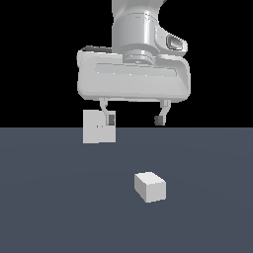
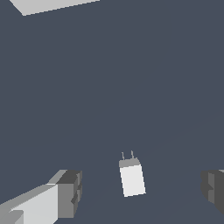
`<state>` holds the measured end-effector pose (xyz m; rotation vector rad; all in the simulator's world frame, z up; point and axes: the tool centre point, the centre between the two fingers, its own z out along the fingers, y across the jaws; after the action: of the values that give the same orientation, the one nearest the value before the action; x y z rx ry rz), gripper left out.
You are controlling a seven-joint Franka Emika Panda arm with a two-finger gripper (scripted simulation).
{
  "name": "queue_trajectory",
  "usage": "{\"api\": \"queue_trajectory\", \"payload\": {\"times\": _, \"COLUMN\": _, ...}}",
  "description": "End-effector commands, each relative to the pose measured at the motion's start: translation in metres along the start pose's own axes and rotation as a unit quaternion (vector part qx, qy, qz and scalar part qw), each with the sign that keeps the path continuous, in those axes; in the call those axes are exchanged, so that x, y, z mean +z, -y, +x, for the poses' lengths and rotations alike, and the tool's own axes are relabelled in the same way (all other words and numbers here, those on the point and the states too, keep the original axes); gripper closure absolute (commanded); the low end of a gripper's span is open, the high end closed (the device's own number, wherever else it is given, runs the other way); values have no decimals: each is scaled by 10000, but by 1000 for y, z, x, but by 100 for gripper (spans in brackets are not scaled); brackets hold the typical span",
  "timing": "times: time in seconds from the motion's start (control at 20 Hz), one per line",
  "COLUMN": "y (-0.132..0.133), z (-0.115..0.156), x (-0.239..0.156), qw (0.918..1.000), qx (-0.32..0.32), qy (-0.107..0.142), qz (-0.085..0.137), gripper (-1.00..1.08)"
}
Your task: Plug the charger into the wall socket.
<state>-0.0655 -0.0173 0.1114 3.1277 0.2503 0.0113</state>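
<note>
The charger (image 1: pixel 149 187) is a plain white-grey block, matt and smooth, with two thin grey prongs, possibly metal. The wall socket (image 1: pixel 95 129) is a flat, matt light-grey plate. The gripper (image 1: pixel 133 118) has a smooth, faintly glossy pale casing with darker matt fingertips (image 2: pixel 70 192). The floor (image 1: pixel 59 207) is an even, matt slate-blue.

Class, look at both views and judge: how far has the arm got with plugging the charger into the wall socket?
Nothing is done yet. The charger lies on the floor, apart from the wall socket, and the wrist view shows its two prongs free. In hand: the gripper hangs open above the floor, holding nothing; in the wrist view the charger sits between its fingers. Left: descend, grasp, carry and insert.
</note>
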Motion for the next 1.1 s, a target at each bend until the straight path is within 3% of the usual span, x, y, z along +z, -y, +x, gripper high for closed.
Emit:
{"api": "queue_trajectory", "payload": {"times": 0.0, "y": -1, "z": -12, "x": 11, "qw": 9998, "qx": -190, "qy": -57, "qz": 8, "gripper": -92}}
{"api": "queue_trajectory", "payload": {"times": 0.5, "y": -6, "z": -43, "x": 42, "qw": 9973, "qx": -706, "qy": -212, "qz": 37, "gripper": -92}}
{"api": "queue_trajectory", "payload": {"times": 1.05, "y": -8, "z": -48, "x": 51, "qw": 9966, "qx": -794, "qy": -234, "qz": 46, "gripper": -92}}
